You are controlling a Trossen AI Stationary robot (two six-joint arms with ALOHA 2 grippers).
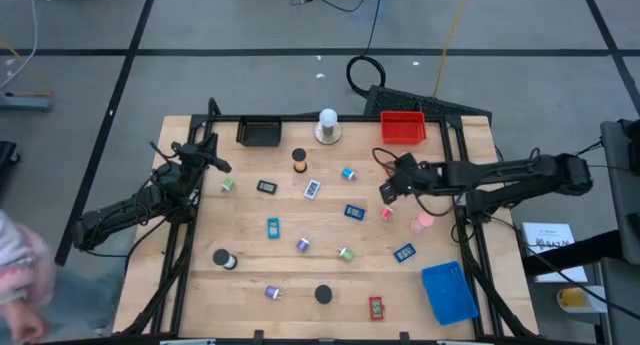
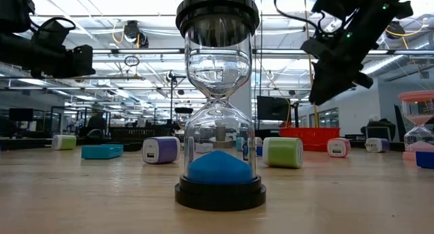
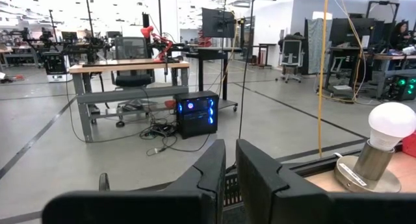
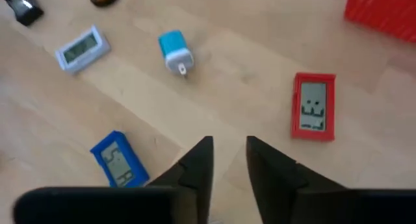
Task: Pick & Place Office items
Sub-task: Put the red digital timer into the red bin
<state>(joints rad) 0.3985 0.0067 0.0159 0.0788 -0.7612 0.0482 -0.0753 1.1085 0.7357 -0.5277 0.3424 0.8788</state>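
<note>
Wooden table point(image 1: 250, 285) in a big open lab, and the office items are scattered all across it: small clocks, plug adapters, sand timers. The red tray point(image 1: 403, 128) looks empty from above, so nearly everything is left to sort. The right gripper point(image 1: 386, 192) hovers over mid-table, fingers slightly apart, holding nothing, the red clock point(image 4: 314, 106) just ahead. The left gripper point(image 1: 217, 162) waits at the table's left edge, fingers nearly together.
</note>
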